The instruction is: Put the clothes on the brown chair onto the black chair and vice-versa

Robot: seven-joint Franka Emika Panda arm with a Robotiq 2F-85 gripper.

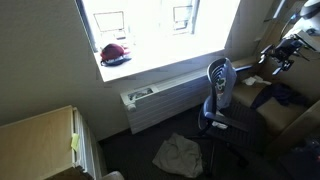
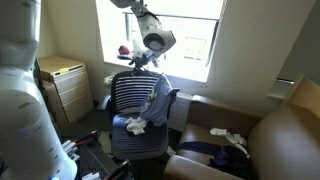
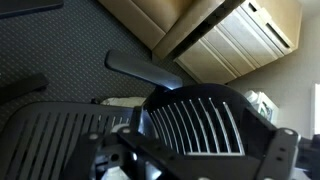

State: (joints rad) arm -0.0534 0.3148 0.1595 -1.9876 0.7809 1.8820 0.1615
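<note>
The black chair [image 2: 128,100] stands in the middle of the room, with a light blue shirt [image 2: 157,100] draped over its back and a small white piece [image 2: 135,125] on its seat. My gripper [image 2: 143,60] hangs high and well clear of the chair's back, open and holding nothing. In the wrist view the chair's ribbed black back [image 3: 195,120] fills the space under the gripper [image 3: 195,172]. The brown chair [image 2: 285,130] holds a dark navy piece [image 2: 205,150] and a white piece [image 2: 228,135]. A grey-beige piece [image 1: 180,152] lies on the floor by the black chair [image 1: 218,95].
A red and dark cap [image 1: 115,53] sits on the window sill. A pale wooden cabinet [image 2: 65,85] stands against the wall beside the black chair, and a radiator [image 1: 160,100] runs under the window. The robot's white body [image 2: 20,90] fills one edge.
</note>
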